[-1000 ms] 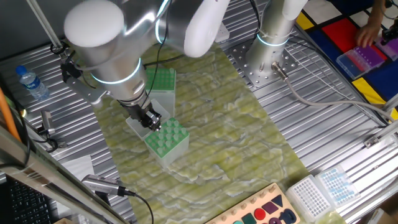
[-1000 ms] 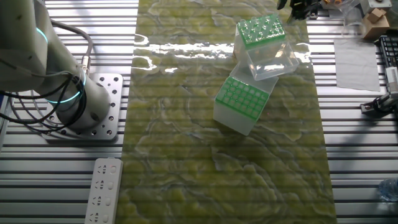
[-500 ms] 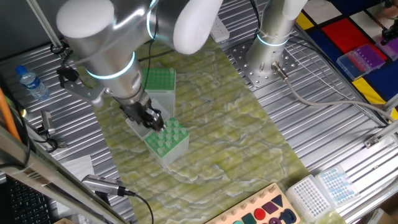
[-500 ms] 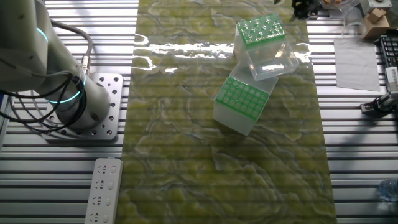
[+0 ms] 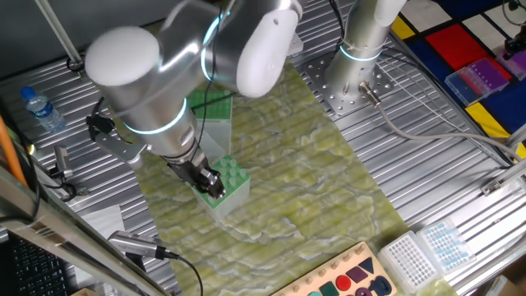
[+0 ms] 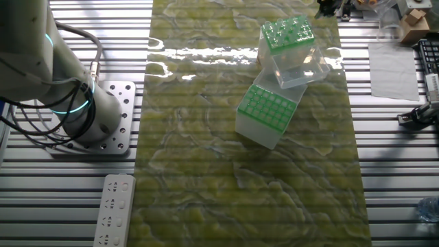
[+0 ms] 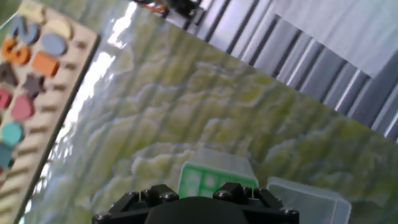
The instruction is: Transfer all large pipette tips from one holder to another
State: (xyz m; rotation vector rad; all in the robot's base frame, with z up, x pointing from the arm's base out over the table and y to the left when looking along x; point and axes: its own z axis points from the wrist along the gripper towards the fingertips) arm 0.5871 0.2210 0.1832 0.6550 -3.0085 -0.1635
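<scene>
Gripper [image 5: 215,188] sits low over the near green-topped tip holder [image 6: 268,114] on the green mat [image 6: 206,171], jaw state indeterminable; no pipette tips can be seen in the far holder [image 6: 291,48], with a clear box between it and the near one.

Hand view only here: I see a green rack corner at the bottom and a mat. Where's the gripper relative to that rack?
Observer: One fixed view shows the gripper low at the edge of the green-topped rack. Whether it is open or shut cannot be told.
Operator: Is there a second holder?
Observer: Yes, a second green rack sits beside the first, against a clear box.
Operator: Is anything else nearby?
Observer: A water bottle stands off the mat, well apart from both racks.
</scene>
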